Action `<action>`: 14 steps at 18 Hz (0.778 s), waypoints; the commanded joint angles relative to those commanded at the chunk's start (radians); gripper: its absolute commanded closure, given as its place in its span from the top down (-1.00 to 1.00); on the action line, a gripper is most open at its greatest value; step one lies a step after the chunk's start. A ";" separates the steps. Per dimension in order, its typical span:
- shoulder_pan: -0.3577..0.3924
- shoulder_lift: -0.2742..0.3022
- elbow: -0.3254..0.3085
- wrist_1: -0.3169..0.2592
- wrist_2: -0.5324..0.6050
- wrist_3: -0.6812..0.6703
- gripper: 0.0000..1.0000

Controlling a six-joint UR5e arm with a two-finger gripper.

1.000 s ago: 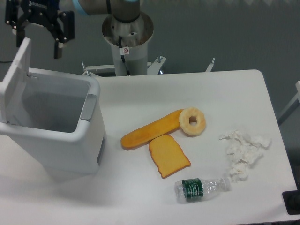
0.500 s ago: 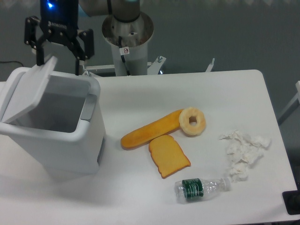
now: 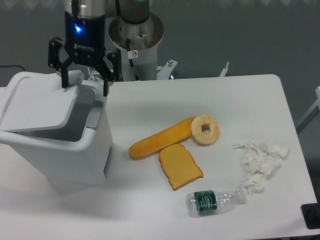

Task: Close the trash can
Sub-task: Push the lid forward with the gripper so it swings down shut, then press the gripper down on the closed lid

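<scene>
I see the trash can (image 3: pixel 60 135) standing at the left end of the table (image 3: pixel 240 100), and its lid (image 3: pixel 42 104) is now much lower than one second ago. Then it stood almost upright on the far left side; half a second ago it was tilted about halfway; now it lies nearly flat over the opening, with only a dark gap left along the right edge, above the grey latch (image 3: pixel 94 116). My gripper (image 3: pixel 84 86) has travelled from the upper left corner to the right and down, and it now hangs over the right rear part of the can, its jaws wide apart and holding nothing; one finger seems to be at the lid's edge, but I cannot tell if it really touches. I judge the closing is almost done, and a small push down on the free edge is still needed. The long bread (image 3: pixel 161 138), toast slice (image 3: pixel 180 166), donut (image 3: pixel 205 129), bottle (image 3: pixel 216 201) and crumpled tissues (image 3: pixel 260 161) lie well apart from the can.
</scene>
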 joint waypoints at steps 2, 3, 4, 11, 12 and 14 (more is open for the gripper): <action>0.000 -0.017 0.002 0.011 0.000 0.000 1.00; 0.000 -0.020 0.002 0.015 0.003 0.000 1.00; 0.003 -0.029 0.002 0.017 0.017 0.000 1.00; 0.020 -0.061 0.002 0.025 0.021 0.005 1.00; 0.020 -0.063 0.002 0.025 0.026 0.005 1.00; 0.020 -0.065 0.000 0.023 0.029 0.005 1.00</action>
